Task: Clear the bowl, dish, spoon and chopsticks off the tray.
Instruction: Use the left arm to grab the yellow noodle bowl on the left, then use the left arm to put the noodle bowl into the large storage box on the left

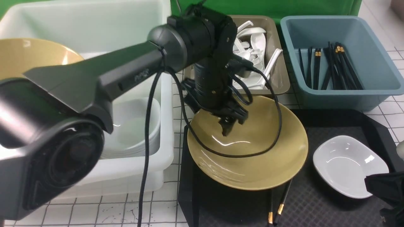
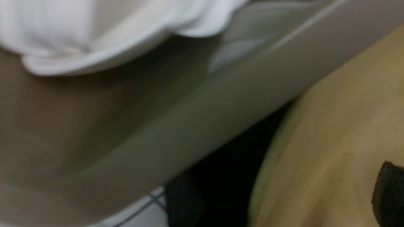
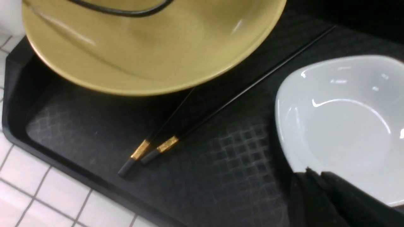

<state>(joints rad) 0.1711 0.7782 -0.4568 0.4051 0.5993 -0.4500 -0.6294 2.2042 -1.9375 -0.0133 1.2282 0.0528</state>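
The mustard-yellow bowl [image 1: 252,157] sits tilted over the left half of the black tray [image 1: 315,201], its far side raised off it. My left gripper [image 1: 228,126] is closing on the bowl's far rim, with one fingertip [image 2: 389,192] inside the bowl [image 2: 331,142]. The black chopsticks [image 1: 281,205] lie on the tray, their thin ends under the bowl [image 3: 142,56]. The white dish [image 1: 347,164] sits on the tray's right half. My right gripper [image 1: 383,186] is shut and empty at the dish's near rim [image 3: 311,179]. No spoon shows on the tray.
A big white tub [image 1: 164,94] on the left holds stacked white dishes [image 1: 135,132] and another yellow bowl [image 1: 28,56]. At the back, an olive-brown tub [image 1: 277,63] holds several white spoons [image 1: 252,41] and a blue-grey tub [image 1: 372,78] holds chopsticks. My left arm's cable [image 1: 246,154] hangs into the bowl.
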